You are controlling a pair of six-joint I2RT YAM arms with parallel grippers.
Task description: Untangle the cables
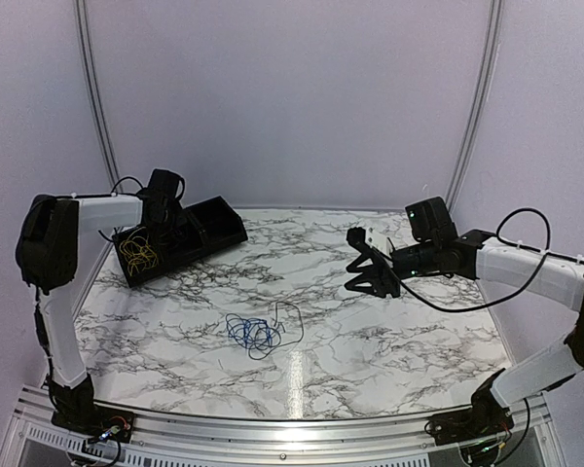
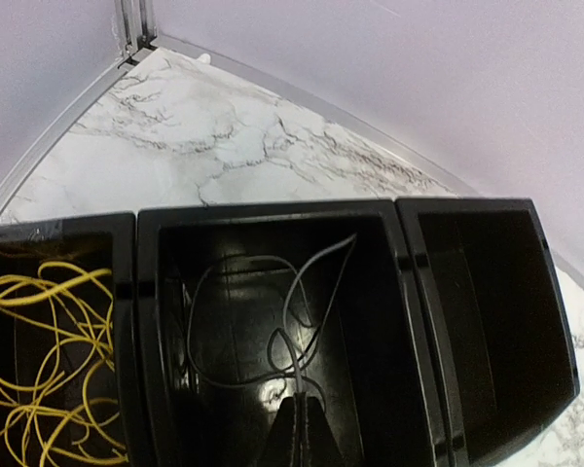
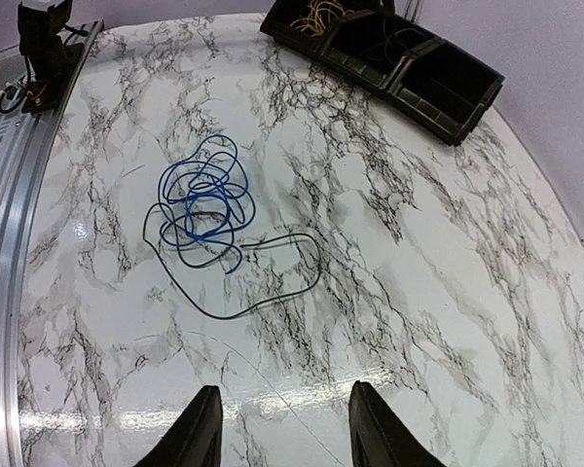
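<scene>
From above, the black tray [image 1: 222, 224] is sitting at the far left of the marble table [image 1: 419, 341]. Its long side is running from near-left to far-right. The left gripper [image 1: 165, 232] is dipping into it. The yellow cable [image 1: 139, 255] is lying curled in the end box nearest the left wall. The blue cable [image 1: 251, 333] is lying in a round bunch near the middle of the table. The black cable [image 1: 290, 316] is looping out of that bunch toward the right. The right gripper [image 1: 365, 263] is hanging in the air well off to the right, with its jaws apart.

The left wrist camera is looking down into three boxes side by side, with the yellow cable in the left one. The dark grey cable [image 2: 273, 331] is lying in the middle box. Its loops are stretching away from the gripper toward the far wall (its loose end is pointing at the far right corner). The left gripper is squeezing tight on it, and the strands are meeting at the tips.

From the right wrist, the two fingers [image 3: 202, 433] are standing wide apart above the table. Ahead, the blue bunch is touching the black cable, whose long thin loop is stretching sideways to the right.
</scene>
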